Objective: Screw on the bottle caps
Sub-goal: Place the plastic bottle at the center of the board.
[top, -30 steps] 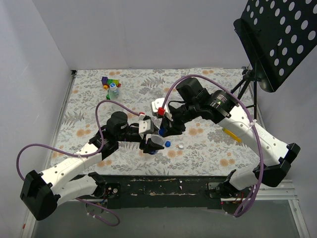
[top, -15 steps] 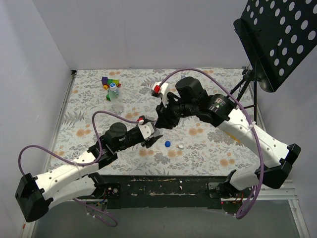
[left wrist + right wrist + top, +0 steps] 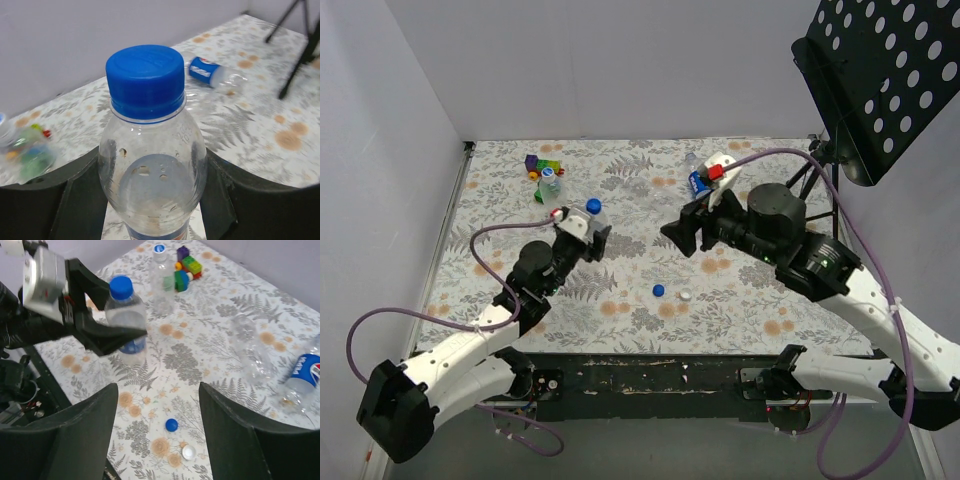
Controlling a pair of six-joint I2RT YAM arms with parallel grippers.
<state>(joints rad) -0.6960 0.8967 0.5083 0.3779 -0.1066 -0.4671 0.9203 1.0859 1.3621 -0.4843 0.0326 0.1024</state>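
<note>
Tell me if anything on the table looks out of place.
A clear bottle and a Pepsi bottle lie on their sides, not upright. A blue cap and a white cap sit loose, on no bottle.

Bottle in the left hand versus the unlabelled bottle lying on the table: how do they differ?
The held bottle stands upright, gripped in the left hand; the unlabelled bottle lies on its side on the table, untouched. The held bottle carries a blue cap and a blue label; the unlabelled bottle shows neither. The unlabelled bottle looks crinkled, the held bottle smooth. Both are small and clear plastic.
</note>
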